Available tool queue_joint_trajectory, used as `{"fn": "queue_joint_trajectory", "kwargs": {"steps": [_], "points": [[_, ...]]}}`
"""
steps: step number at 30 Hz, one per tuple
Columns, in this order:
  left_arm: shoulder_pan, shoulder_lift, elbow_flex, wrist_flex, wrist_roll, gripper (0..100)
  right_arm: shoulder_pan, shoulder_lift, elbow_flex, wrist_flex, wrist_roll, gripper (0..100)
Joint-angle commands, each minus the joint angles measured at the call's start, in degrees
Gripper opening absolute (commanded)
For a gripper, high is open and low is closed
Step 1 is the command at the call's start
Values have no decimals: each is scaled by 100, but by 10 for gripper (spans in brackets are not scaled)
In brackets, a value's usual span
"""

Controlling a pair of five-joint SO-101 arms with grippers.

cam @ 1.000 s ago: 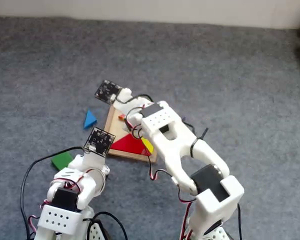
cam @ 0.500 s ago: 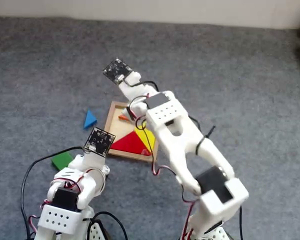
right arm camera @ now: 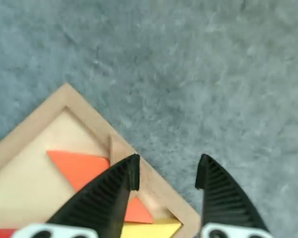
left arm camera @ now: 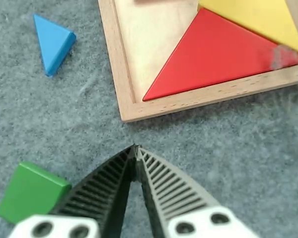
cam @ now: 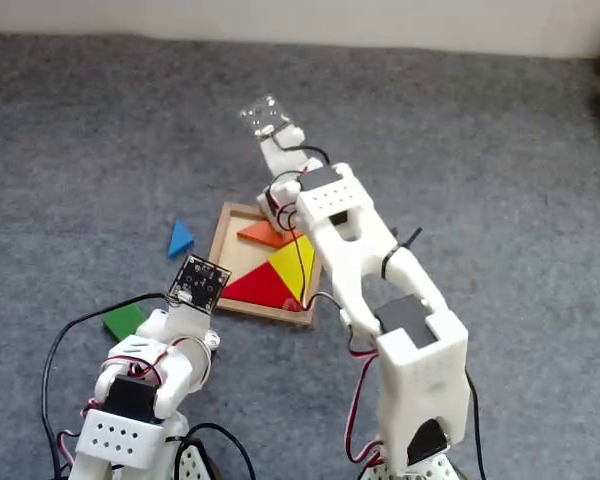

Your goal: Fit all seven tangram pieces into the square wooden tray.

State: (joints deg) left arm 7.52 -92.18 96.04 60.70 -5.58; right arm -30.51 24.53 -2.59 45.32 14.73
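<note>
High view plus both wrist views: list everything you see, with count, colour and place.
wooden tray: one, pale wood, on the grey surface
red triangle: one, red, in tray
yellow triangle: one, yellow, in tray, against the red
orange parallelogram: one, orange, in tray, by far rim
blue triangle: one, blue, surface beside tray
green piece: one, green, surface, apart from tray
left gripper: one, black, shut, short of the tray
right gripper: one, black, open, over tray's far rim
</note>
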Motion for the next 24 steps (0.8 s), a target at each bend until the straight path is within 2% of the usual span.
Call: {"fn": "queue_joint_trajectory", "kwargs": {"steps": [1,7,19,24], "points": [[-22,-48,163,0,-44,6,84,-13,-338,-321,-53,117],[-22,-48,163,0,-44,6,163,-127,-295,-198,-18,28],[-22,-48,163,0,-44,6,163,-470,-295,1077,-18,19],[-22,-48,163,0,-44,6,-75,-479,-330,1578,-35,19]]}}
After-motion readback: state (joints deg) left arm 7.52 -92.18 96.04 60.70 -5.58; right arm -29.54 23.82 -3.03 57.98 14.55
